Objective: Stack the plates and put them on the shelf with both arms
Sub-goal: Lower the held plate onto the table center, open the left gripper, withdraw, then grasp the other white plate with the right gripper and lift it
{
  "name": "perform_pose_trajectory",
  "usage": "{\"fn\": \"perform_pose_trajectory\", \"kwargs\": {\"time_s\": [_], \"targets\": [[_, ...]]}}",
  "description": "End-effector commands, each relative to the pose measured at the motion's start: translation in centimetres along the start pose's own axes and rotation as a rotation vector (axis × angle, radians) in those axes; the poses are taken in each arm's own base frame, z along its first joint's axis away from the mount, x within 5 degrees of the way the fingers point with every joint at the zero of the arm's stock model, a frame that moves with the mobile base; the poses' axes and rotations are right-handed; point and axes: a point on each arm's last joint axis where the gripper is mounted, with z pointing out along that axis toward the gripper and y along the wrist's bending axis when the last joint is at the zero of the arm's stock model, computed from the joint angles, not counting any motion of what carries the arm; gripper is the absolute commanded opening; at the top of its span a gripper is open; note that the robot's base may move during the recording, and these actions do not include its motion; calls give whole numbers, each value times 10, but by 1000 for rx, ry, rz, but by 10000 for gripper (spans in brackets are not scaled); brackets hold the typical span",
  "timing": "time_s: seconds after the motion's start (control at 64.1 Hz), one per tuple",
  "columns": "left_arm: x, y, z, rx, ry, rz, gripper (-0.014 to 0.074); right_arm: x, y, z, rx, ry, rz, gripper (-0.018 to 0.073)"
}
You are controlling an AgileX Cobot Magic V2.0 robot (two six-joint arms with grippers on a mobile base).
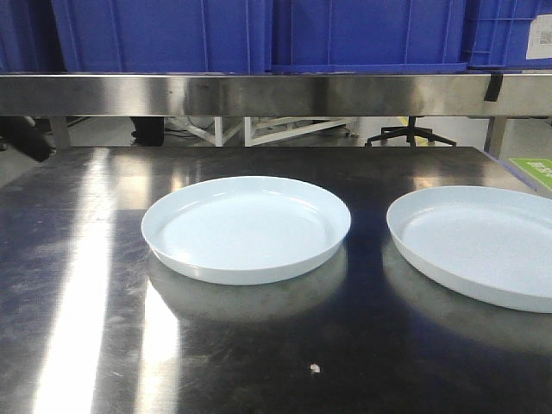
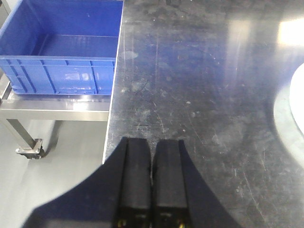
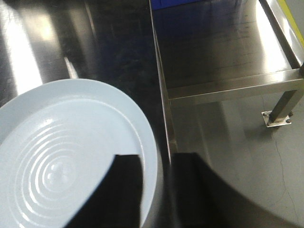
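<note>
glossy plates point(image 1: 246, 228) on a scratched steel tabletop point(image 1: 78, 302)
you'll see the plates are smooth and shiny, the tabletop scuffed yet mirror-bright, the shelf point(image 1: 259, 93) brushed stainless metal, and the crates point(image 1: 164, 34) blue moulded plastic.

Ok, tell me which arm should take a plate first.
Right. The right gripper is open above the rim of the right plate, not yet around it. The left gripper is shut over the tabletop, with the left plate only at its view's edge.
</note>
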Motion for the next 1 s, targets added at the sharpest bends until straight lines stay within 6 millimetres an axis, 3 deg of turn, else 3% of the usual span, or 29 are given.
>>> {"fn": "perform_pose_trajectory", "kwargs": {"time_s": [0.0, 0.39, 0.749, 0.984], "targets": [[-17, -2, -3, 18, -113, -6, 82, -17, 4, -3, -19, -95, -9, 456], [-17, -2, -3, 18, -113, -6, 82, -17, 4, 5, -15, -77, -9, 444], [-17, -2, -3, 18, -113, -6, 82, -50, 11, 58, 20, 90, -9, 444], [-17, -2, -3, 18, -113, -6, 82, -42, 9, 86, 45, 203, -9, 444]]}}
